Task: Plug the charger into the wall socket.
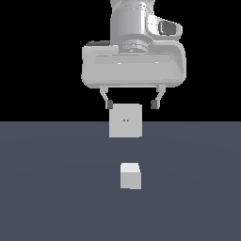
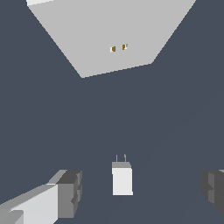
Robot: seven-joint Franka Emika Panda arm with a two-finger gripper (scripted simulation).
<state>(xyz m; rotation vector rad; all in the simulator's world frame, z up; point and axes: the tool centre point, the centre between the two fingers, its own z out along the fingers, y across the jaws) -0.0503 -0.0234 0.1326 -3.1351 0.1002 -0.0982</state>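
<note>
So the gripper [image 1: 131, 103] is hanging up in the air with its jaws spread wide, nothing between them, not touching anything. In the exterior view the two fingertips [image 1: 109, 103] sit either side of the top edge of the wall socket [image 1: 125, 121], though they look to be up above the floor rather than against it, can't tell the depth for sure. In the wrist view the finger pads [image 2: 70, 192] are well apart, with the charger [image 2: 122, 178] showing in the gap between them down on the floor.

The charger [image 1: 130, 175] is a small plain off-white block sitting on the dark blue-grey floor [image 1: 52, 188], nearer the exterior camera than the socket and a touch to the exterior view's right of it. From the wrist cam you can see two thin prongs [image 2: 120, 158] sticking out of it, pointing toward the socket.

The socket [image 2: 111, 35] is the bigger upright block, further back, well apart from the charger, with two tiny yellowish holes [image 1: 125, 120] on its face.
</note>
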